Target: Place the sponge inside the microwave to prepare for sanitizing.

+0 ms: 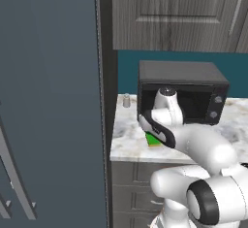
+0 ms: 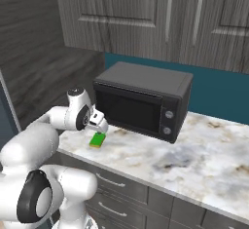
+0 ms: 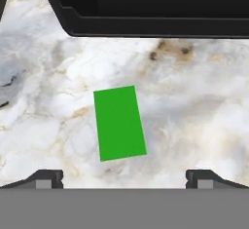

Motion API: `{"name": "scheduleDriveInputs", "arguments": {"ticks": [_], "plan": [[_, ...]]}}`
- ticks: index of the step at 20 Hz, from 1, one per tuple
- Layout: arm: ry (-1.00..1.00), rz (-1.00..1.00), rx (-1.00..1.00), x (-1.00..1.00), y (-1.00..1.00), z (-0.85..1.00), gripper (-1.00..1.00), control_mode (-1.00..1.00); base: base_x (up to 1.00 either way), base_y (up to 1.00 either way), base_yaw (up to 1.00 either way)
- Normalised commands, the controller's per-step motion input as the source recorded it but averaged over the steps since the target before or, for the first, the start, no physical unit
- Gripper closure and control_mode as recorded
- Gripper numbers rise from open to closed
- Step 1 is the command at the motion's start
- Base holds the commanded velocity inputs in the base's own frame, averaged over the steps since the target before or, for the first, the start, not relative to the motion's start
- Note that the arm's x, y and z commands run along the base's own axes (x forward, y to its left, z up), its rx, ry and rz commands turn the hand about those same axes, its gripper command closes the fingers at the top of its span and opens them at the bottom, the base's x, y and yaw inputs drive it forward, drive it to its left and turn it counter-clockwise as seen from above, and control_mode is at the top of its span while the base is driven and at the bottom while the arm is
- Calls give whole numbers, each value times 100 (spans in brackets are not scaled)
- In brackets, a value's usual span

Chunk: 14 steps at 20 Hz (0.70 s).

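Green flat rectangular sponge (image 3: 119, 123)

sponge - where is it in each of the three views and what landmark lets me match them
Left base view: the sponge peeks out green at the counter's front edge, partly behind the arm.
Right base view: it lies flat on the marble counter, left of centre, just below the tool.
Hand view: it sits at centre, a green rectangle, between the open tool's tips.
Shared landmark: the black microwave, just behind the sponge in every view.
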Motion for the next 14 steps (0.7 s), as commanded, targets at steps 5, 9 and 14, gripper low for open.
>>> {"name": "scheduleDriveInputs", "arguments": {"ticks": [5, 9, 14], "plan": [[0, 0, 0, 27, 0, -17, -100, -100, 0, 0, 0], [1, 0, 4, 8, 0, -41, -100, -100, 0, 0, 0], [0, 3, 3, 3, 0, -42, -100, -100, 0, 0, 0]]}}
